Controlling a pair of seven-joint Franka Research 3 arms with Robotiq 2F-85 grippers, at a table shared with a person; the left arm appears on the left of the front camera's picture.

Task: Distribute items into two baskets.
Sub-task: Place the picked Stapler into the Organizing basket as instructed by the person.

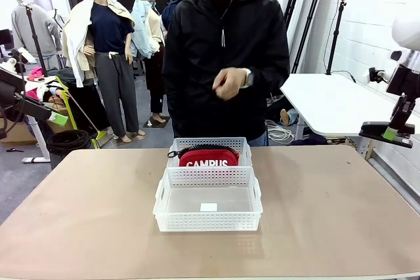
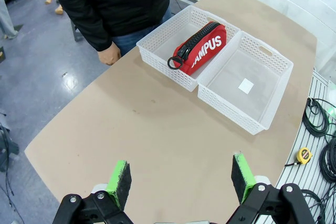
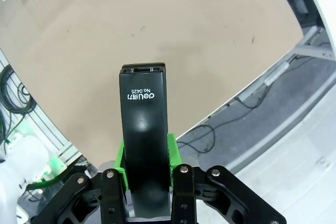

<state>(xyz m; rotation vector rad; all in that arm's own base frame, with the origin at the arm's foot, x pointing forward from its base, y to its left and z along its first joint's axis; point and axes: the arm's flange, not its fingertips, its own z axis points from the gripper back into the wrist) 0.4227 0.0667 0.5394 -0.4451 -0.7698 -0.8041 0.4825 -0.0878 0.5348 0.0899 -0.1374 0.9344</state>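
Red pouch (image 2: 202, 48) in far basket (image 2: 157, 43).

Near basket (image 1: 208, 202) unobstructed from above.

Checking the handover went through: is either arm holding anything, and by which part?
The right gripper clamps the black stapler by its rear end, between the green pads. The left gripper is open and empty.
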